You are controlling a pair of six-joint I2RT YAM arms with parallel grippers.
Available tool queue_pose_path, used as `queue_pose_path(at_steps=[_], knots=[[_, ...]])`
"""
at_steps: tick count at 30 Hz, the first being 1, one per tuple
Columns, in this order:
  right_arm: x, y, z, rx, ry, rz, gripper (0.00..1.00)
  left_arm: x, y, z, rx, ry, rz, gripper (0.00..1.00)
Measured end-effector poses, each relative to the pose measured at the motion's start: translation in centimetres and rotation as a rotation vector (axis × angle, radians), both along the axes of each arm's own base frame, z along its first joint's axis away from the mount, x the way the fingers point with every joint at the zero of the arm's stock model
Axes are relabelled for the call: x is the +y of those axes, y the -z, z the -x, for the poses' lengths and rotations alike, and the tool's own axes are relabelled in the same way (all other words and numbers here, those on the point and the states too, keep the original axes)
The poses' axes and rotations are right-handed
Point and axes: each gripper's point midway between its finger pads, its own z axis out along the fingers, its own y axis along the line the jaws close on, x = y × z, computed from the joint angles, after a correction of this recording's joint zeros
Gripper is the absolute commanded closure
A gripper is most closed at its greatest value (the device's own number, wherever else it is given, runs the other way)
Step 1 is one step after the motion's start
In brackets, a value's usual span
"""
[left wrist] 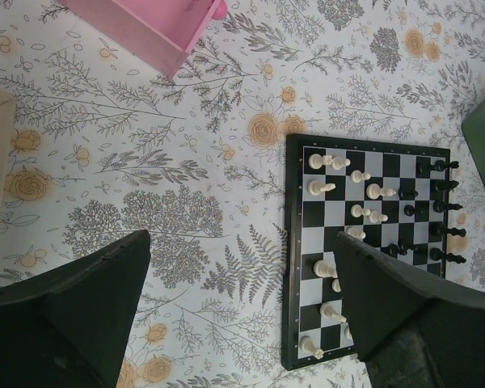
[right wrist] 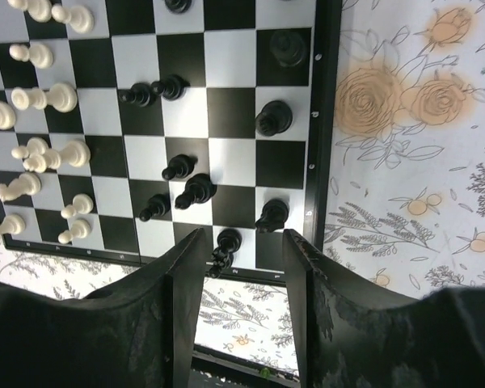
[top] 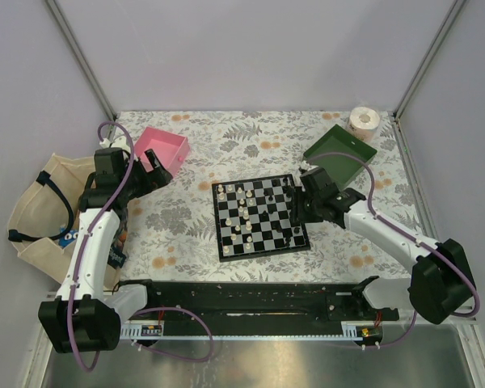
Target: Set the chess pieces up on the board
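The right gripper stands parted above 1 black piece at the edge of the board, seemingly not pinching it. The left gripper is released and empty. Black chess pieces are partly ranked; white chess pieces remain scattered
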Motion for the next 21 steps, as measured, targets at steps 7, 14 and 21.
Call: queue_pose_path(at_steps=[7, 14, 21], knots=[[1.5, 0.7, 1.8, 0.034, -0.07, 0.02, 0.51, 0.0, 0.0, 0.0, 0.0, 0.0, 0.0, 0.01], [1.6, 1.8, 2.5, 0.079, -0.07, 0.041, 0.53, 0.0, 0.0, 0.0, 0.0, 0.0, 0.0, 0.01], [2.0, 3.1, 3.2, 0.136, -0.094, 0.064, 0.56, 0.0, 0.0, 0.0, 0.0, 0.001, 0.0, 0.01]])
